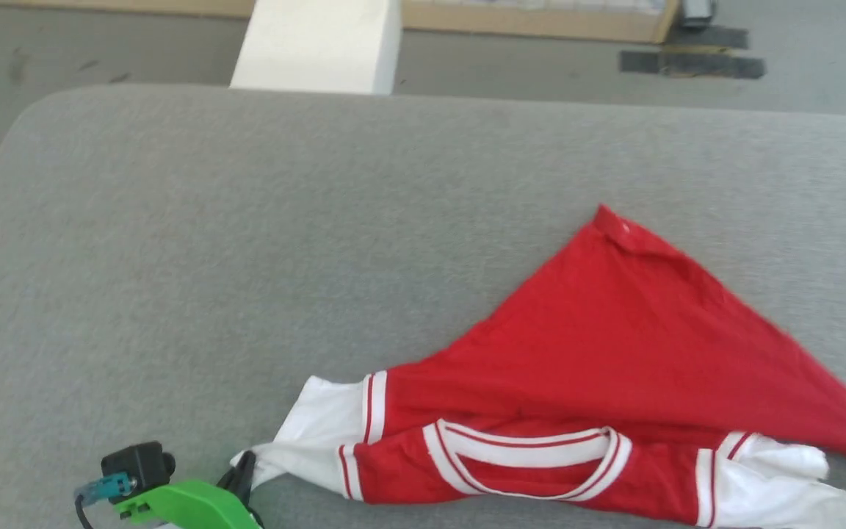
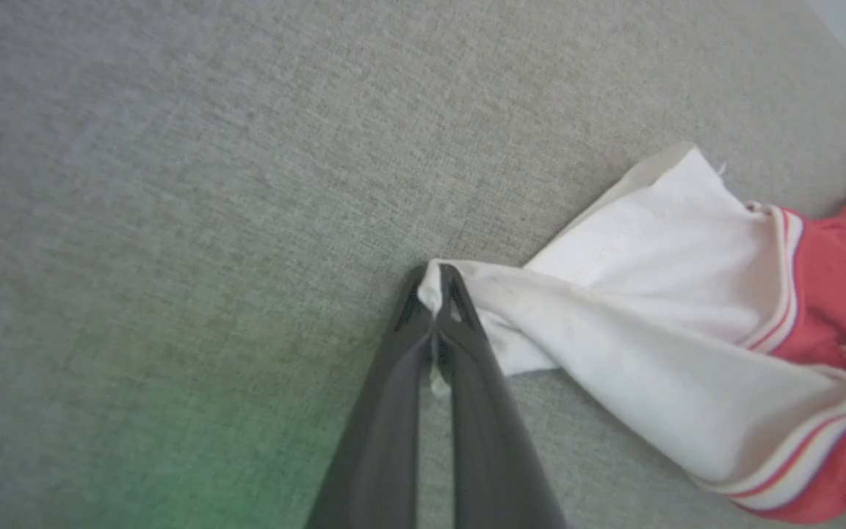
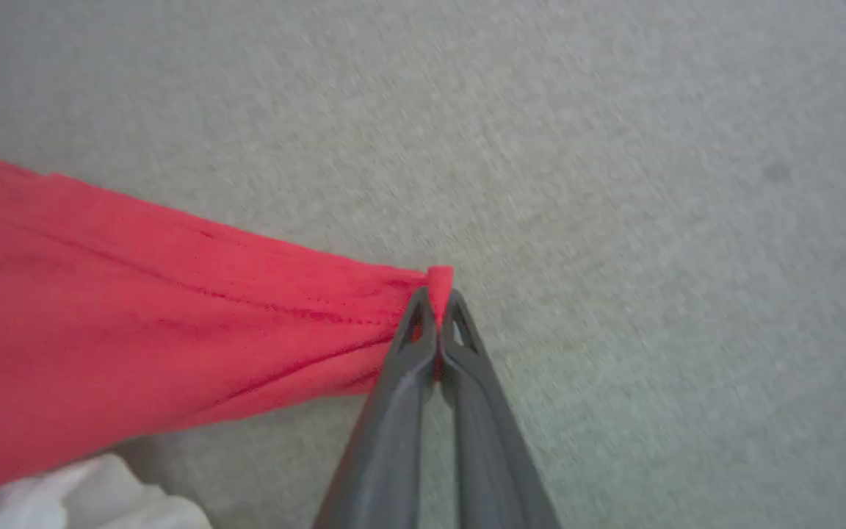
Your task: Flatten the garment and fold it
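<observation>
red jersey cloth, the garment (image 1: 614,330), lies bunched on the near right of the grey padded surface (image 1: 247,220). the left gripper (image 2: 437,285) pinches its white sleeve (image 2: 651,242) tip; the right gripper (image 3: 438,295) is clamped on a red corner, likely so both can draw the cloth apart, taut and flat.

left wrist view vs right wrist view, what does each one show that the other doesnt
Left wrist view: the left pincer shut on the tip of a white sleeve, with the striped trim next to the red cloth. Right wrist view: the right pincer shut on a red corner of the garment, the cloth pulled into taut folds. Shared: two dark fingers pinching part of that garment over the grey fabric surface.
</observation>
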Controlling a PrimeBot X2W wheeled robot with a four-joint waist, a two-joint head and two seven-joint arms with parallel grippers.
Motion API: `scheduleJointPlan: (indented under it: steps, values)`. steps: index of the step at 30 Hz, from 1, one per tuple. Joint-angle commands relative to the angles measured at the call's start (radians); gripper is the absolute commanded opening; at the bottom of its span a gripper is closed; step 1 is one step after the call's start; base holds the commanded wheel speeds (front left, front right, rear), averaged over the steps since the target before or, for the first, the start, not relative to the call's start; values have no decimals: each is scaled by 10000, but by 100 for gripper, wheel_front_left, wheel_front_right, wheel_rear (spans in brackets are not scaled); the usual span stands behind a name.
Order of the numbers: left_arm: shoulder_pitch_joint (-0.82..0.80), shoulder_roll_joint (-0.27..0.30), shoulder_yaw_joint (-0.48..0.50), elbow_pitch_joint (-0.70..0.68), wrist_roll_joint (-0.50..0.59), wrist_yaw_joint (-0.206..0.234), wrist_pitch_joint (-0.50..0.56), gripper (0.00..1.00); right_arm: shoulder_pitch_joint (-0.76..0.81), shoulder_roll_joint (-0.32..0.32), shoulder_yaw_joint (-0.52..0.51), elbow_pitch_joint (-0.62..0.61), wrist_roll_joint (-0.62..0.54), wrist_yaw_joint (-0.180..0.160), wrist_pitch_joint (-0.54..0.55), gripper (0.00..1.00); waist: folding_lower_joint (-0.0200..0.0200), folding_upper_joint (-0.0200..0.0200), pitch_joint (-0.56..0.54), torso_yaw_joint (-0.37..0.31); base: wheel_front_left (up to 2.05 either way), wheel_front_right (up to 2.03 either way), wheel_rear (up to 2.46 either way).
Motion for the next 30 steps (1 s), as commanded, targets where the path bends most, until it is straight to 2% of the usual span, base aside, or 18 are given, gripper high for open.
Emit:
scheduleJointPlan:
  steps: [1, 6, 7, 8, 9, 13, 15, 16, 17, 20, 25, 30]
  values:
    - [333, -33, -109, 141, -46, 79, 226, 0, 282, -16, -121, 144, 94, -15, 340, 0, -1, 0, -465, -514, 0, 0, 0]
    - [410, 35, -147, -13, -32, 126, 303, 0, 792, -15, -199, 915, 291, -15, 1459, 0, -1, 0, -546, -642, 0, 0, 0]
    - [413, 42, -161, -30, -28, 134, 319, 0, 816, -14, -163, 980, 319, -15, 1460, 10, -1, 0, -559, -645, 0, 0, 0]
    - [414, 48, -180, -51, -23, 139, 339, 0, 827, -14, -41, 962, 313, -15, 1332, 49, -1, 0, -569, -638, 0, 0, 0]
    - [414, 55, -193, -69, -23, 140, 352, 0, 821, -14, 77, 881, 281, -15, 1128, 100, -1, 0, -573, -631, 0, 0, 0]
    - [386, 87, -259, -144, 1, 140, 401, 0, 566, -14, 694, 195, 97, -15, -478, 100, -1, 0, -548, -547, 0, 0, 0]
    - [339, 95, -312, -180, 24, 137, 430, 0, 407, -14, 1456, -246, 68, -15, -1450, 100, -1, 0, -512, -463, 0, 0, 0]
    - [306, 99, -338, -199, 31, 130, 445, 0, 319, -13, 1896, -511, 8, -15, -2013, 100, -1, 0, -476, -410, 0, 0, 0]
    - [218, 91, -414, -227, 52, 94, 450, 0, 23, -205, 3195, -964, -99, -15, -3159, 100, -1, 0, -363, -258, 0, 0, 0]
    - [141, 52, -478, -226, 62, 63, 408, 0, -514, -838, 4532, -947, -11, -15, -3987, 100, -1, 0, -199, -106, 0, 0, 0]
    - [-103, -16, -584, -175, 67, -12, 360, 0, -1714, -1832, 6204, -94, 101, -15, -4220, 100, -1, 0, 189, 190, 0, 0, 0]
    - [-456, -112, -721, -60, 96, -118, 279, 0, -3232, -2479, 7531, 1244, 269, -15, -3104, 100, -1, 0, 656, 533, 0, 0, 0]
